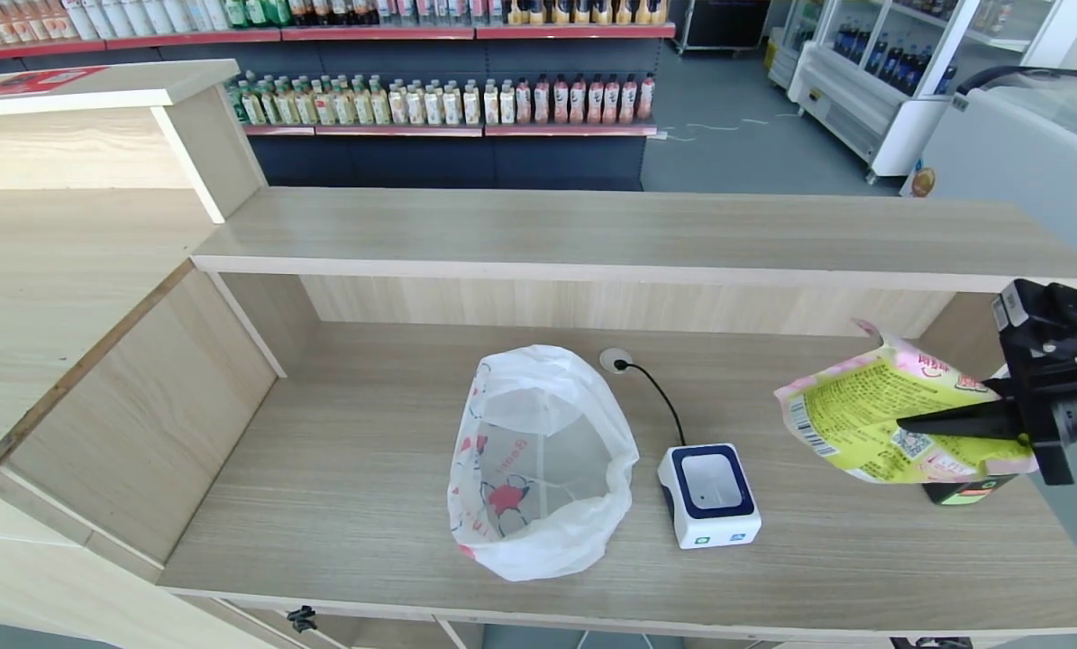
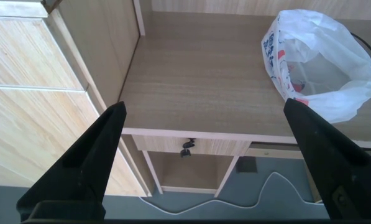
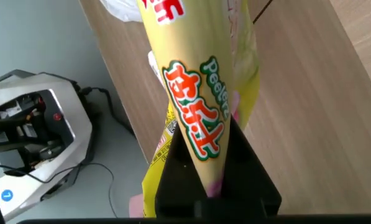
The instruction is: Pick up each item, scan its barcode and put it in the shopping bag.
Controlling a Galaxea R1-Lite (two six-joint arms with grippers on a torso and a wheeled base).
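Observation:
My right gripper (image 1: 908,422) is shut on a yellow-and-pink snack bag (image 1: 871,419), held in the air above the right end of the counter, its barcode side facing up and left. From the right wrist, the snack bag (image 3: 197,118) is clamped between the black fingers (image 3: 247,168). A white-and-blue barcode scanner (image 1: 708,494) sits on the counter left of and below the bag. The open white plastic shopping bag (image 1: 538,460) stands left of the scanner. My left gripper (image 2: 204,162) is open, off the counter's front left edge, with the shopping bag (image 2: 322,62) farther away.
A black cable (image 1: 660,392) runs from the scanner to a hole in the counter. A dark item (image 1: 966,491) stands on the counter under the held bag. A raised wooden ledge (image 1: 637,230) borders the back, side walls (image 1: 141,415) the left.

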